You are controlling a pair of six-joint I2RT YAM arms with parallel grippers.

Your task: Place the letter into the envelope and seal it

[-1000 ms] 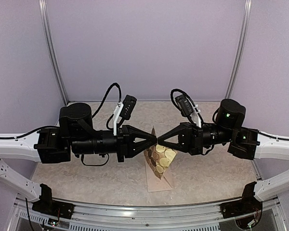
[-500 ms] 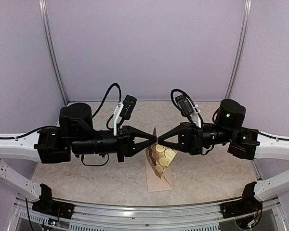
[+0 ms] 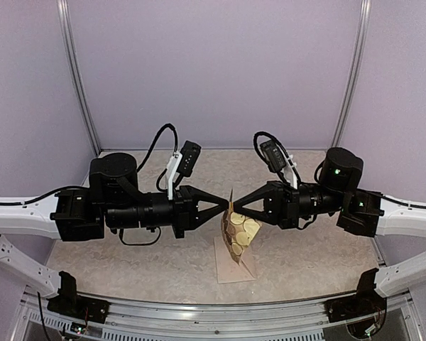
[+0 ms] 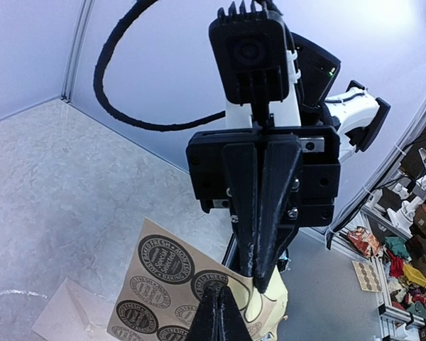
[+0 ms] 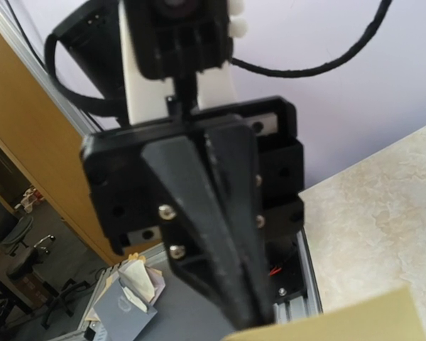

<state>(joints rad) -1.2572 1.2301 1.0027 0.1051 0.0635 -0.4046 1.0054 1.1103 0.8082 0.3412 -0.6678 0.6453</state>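
While between left gripper [image 3: 226, 204] and right gripper [image 3: 236, 207], sticker sheet [image 3: 240, 231] above envelope [image 3: 231, 268]

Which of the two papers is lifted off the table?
The yellowish sticker sheet, pinched at its top between the left gripper and the right gripper; the pale pinkish envelope lies flat on the table below.

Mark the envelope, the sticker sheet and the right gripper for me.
envelope [image 3: 229, 269]: top external view, on its bare lower part below the sheet.
sticker sheet [image 3: 240, 229]: top external view, on the middle of its round stickers.
right gripper [image 3: 234, 206]: top external view, at its shut fingertips on the sheet's upper edge.
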